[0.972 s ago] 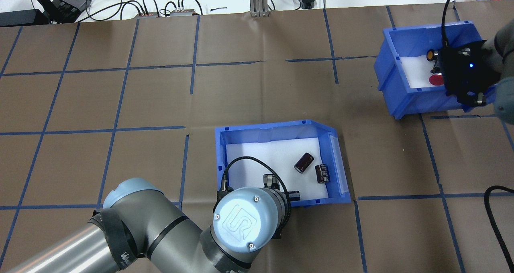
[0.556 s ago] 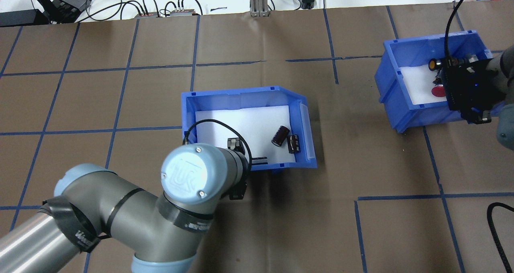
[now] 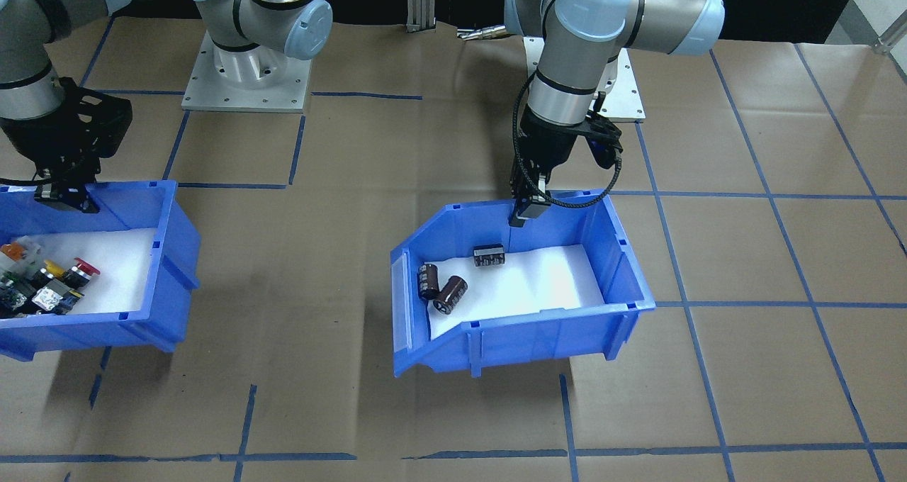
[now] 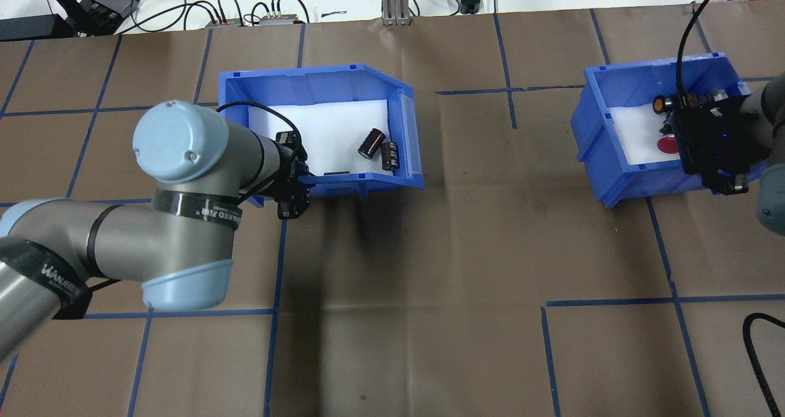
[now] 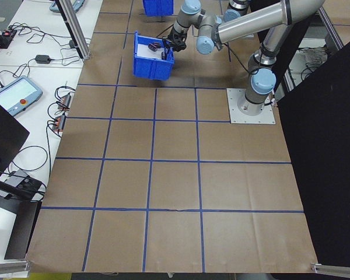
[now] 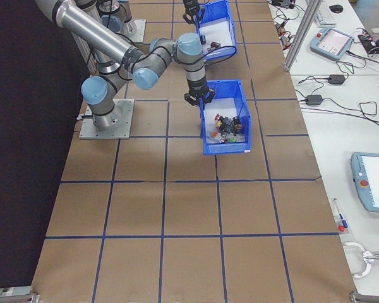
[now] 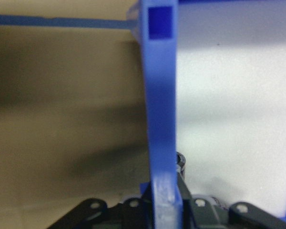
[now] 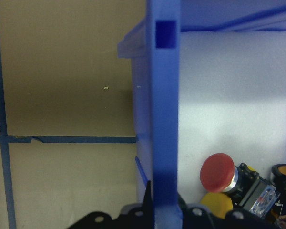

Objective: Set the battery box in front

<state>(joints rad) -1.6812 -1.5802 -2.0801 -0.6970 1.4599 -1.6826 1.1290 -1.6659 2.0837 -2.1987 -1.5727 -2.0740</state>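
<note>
Gripping battery box (image 4: 319,83) by near wall: left gripper (image 4: 298,184), jaws astride rim | box at table's far side, apparently lifted | risk: one-wall pinch lets box tilt, loose cells (image 4: 371,143) roll | right gripper (image 4: 714,159) clamps switch bin (image 4: 598,122) rim.

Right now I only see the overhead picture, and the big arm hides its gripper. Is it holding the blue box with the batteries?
Observer: Yes. The left wrist camera shows the battery box wall clamped between the fingers of the left gripper.
Operator: I count two batteries. Is that all?
Observer: No, three. The front-facing view shows a third cell lying close to the gripped wall.
Operator: What's the other arm doing?
Observer: The right wrist camera shows the right gripper clamped on the wall of the switch bin, with a red push-button just inside.
</note>
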